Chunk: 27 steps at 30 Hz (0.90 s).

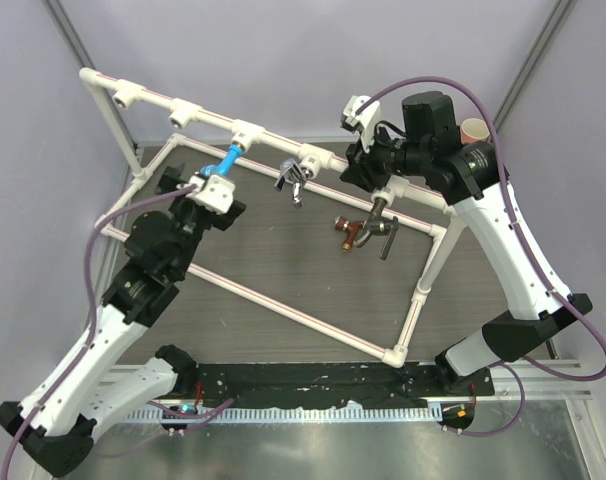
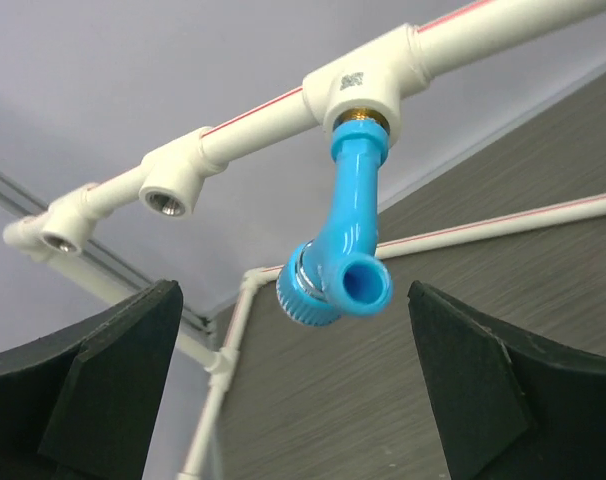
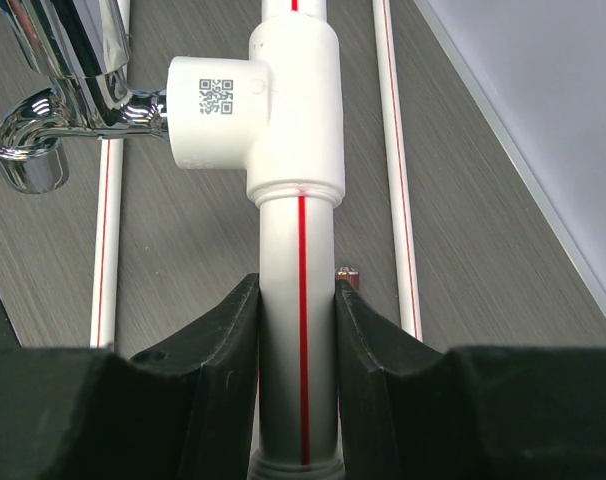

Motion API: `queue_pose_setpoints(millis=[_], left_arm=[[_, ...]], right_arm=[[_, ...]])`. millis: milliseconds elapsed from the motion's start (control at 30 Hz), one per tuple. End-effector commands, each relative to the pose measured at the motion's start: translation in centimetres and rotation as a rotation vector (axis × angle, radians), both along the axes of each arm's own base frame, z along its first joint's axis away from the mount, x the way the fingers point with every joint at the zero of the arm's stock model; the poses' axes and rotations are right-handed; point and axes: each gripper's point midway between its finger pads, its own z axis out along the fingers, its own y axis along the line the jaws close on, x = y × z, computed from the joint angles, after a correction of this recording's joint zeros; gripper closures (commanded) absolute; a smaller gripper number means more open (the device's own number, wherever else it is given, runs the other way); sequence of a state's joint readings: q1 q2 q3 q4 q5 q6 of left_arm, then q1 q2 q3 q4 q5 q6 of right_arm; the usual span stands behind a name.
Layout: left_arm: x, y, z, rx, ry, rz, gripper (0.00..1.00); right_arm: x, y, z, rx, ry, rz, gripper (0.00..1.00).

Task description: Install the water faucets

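Clamping white pipe (image 3: 299,235) in right tool (image 3: 298,300), left tool (image 2: 293,335) gaping before blue faucet (image 2: 349,225), silver faucet (image 3: 78,70) nearby

Blue faucet (image 1: 226,160) and silver faucet (image 1: 293,178) hang from the white pipe (image 1: 215,121) (copper faucet (image 1: 347,232) lies apart).

My blue tap (image 2: 345,262) is bright blue, with a gold ring at its top. My silver tap (image 3: 68,85) is shiny like a mirror. The red-brown tap (image 1: 347,232) looks like copper. The dark grey tap (image 1: 386,232) is nearly black. The pipe (image 3: 299,200) is white with a thin red line. Its joint piece (image 3: 233,100) is white with a small black square pattern. The table (image 1: 283,265) is dark grey with fine stripes. My right pincer (image 3: 298,300) is black.
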<state>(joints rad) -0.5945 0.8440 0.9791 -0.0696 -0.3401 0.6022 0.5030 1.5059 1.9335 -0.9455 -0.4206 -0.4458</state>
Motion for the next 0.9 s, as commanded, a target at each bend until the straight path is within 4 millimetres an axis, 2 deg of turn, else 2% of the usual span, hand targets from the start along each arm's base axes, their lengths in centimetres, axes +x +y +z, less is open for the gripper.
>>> queue_pose_setpoints(millis=[0,133,167,233,267,300,333,367,467,500,533,600,700,867], left_arm=[[-2.7,-0.9,0.3,-0.335,0.066,-0.091,0.0],[-4.4,-1.0,1.5,-0.608,0.083,-0.134,0.0],[-4.8,-1.1,2.0,-0.722,0.1,-0.14,0.0],[-4.6,0.2,2.0,-0.841,0.106,-0.06,0.0],[-4.4,0.7,1.9,-0.965,0.125,-0.009,0.0],[-4.3,1.4,0.9,-1.01,0.154,0.057,0.0],[-4.3,2.7,1.1,-1.078,0.134,0.127,0.0],[-4.7,2.8,1.5,-1.214,0.142,0.126,0.0],[-5.2,2.8,1.8,-1.411,0.127,0.088,0.0],[-5.6,2.9,2.9,-1.555,0.107,0.043,0.0],[-5.5,3.0,2.3,-1.607,0.105,0.05,0.01],[-5.2,2.9,2.3,-1.733,0.109,0.043,0.02],[-4.3,2.4,2.2,-1.832,0.123,0.052,0.02],[-2.8,1.2,2.7,-1.917,0.155,0.002,0.03]], right_arm=[[0.2,1.1,-1.9,0.005,0.066,0.02,0.99],[0.3,1.1,-2.0,0.005,0.073,0.018,0.99],[0.3,1.2,-2.0,0.004,0.073,0.018,0.99],[0.3,1.1,-1.9,0.005,0.072,0.015,0.99],[0.4,1.1,-2.0,0.003,0.072,0.014,0.99],[0.3,1.1,-1.9,0.005,0.069,0.014,0.99],[0.4,1.1,-1.9,0.005,0.068,0.012,0.99],[0.3,1.0,-1.8,0.006,0.069,0.012,0.99],[0.4,1.1,-2.0,0.003,0.07,0.011,0.99],[0.4,1.1,-2.1,0.003,0.073,0.014,0.99],[0.4,1.1,-2.0,0.003,0.072,0.014,0.99],[0.5,1.2,-2.1,0.002,0.075,0.014,0.99],[0.3,1.2,-1.9,0.003,0.07,0.015,0.99],[0.3,1.1,-2.0,0.001,0.068,0.013,0.99]])
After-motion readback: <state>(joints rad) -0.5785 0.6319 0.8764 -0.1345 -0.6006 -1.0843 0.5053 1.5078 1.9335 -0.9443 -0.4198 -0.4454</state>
